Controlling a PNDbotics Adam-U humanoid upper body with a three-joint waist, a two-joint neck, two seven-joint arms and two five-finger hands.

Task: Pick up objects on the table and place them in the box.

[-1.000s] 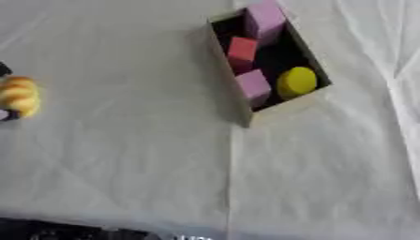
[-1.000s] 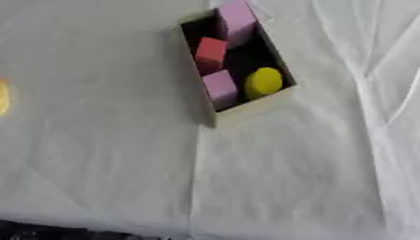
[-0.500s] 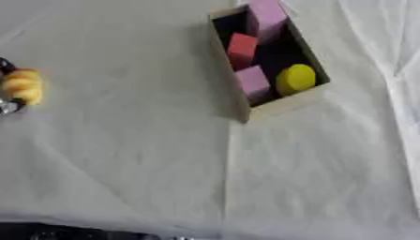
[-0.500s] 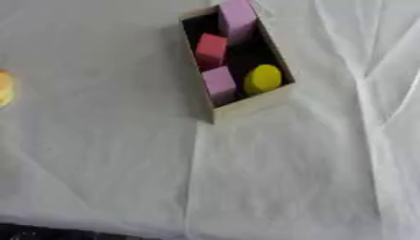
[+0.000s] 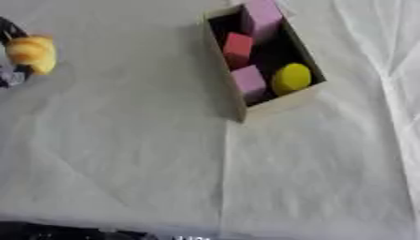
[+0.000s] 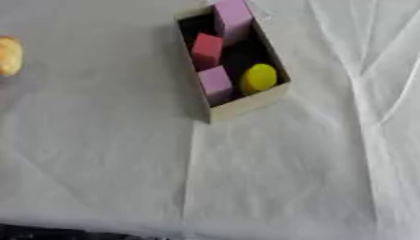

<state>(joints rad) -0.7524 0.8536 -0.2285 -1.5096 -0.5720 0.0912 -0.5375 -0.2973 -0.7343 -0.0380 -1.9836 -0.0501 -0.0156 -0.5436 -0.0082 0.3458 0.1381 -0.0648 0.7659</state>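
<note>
In the box: the tan cardboard box (image 5: 279,104) already holds two purple blocks, a red block and a yellow round piece
Left to do: the orange-yellow rounded object (image 5: 33,54) is not boxed yet
Left hand: the black left hand (image 5: 10,33) shows only at the far left edge, apparently curled round the orange-yellow object, well apart from the box
Right hand: out of sight
Tabletop: white cloth-covered tabletop (image 6: 271,178)

Left hand (image 5: 11,56), black fingers (image 5: 8,29), silvery metal

A white cloth (image 5: 164,164) covers the table, reaching every edge of view except the near one. It is creased: a long fold runs from near the middle toward the near edge, and several sharper wrinkles fan across the right side. Along the near edge a dark strip (image 5: 57,232) shows below the cloth's hem.
</note>
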